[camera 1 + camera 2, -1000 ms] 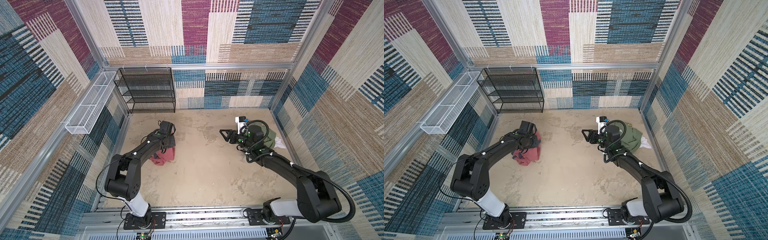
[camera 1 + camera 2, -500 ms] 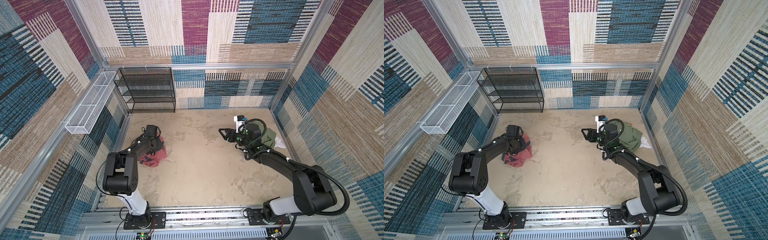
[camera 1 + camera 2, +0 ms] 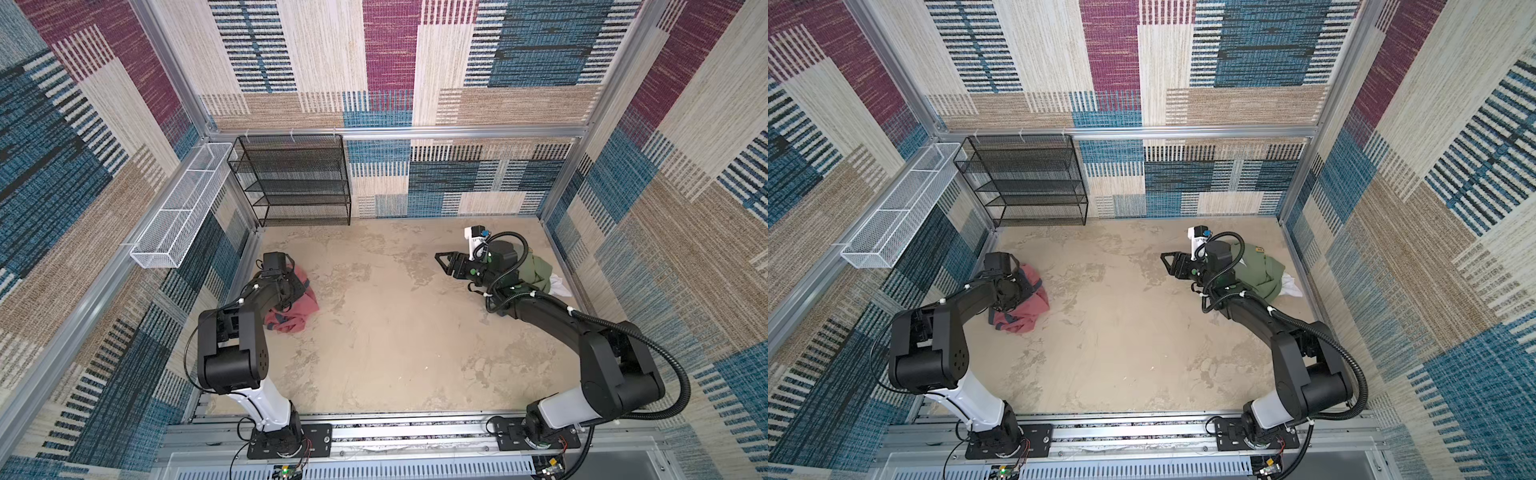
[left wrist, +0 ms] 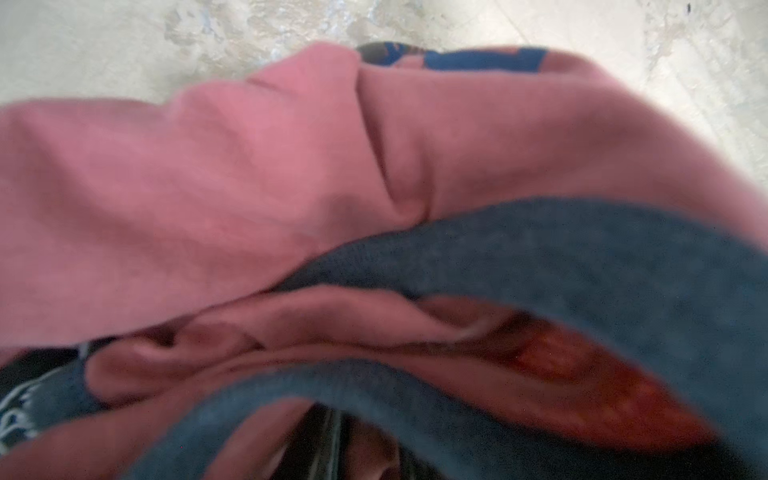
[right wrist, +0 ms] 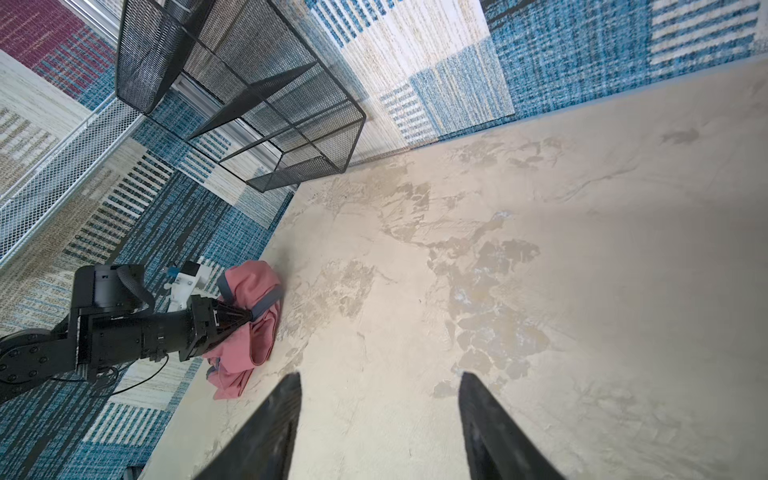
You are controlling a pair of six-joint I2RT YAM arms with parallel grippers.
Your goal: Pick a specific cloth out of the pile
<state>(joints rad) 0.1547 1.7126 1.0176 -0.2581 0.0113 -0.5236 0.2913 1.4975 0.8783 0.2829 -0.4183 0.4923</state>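
The left claw apparently pinches the cloth, well apart from the pile; the right claw, near the pile, is spread.

Carpet-patterned walls, aluminium frame and mesh shelf mark a robotics lab cell.

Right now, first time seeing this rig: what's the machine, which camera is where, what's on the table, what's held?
Two robot arms stand on a rail at the near edge of the table. The two top views come from one overhead stereo camera; the close-ups come from a camera on each wrist. The left end effector is shut on the cloth, brick-red with grey-blue trim, far from the pile of olive-green and white garments beside the right arm. The right end effector is open and empty. A black mesh rack stands at the back.
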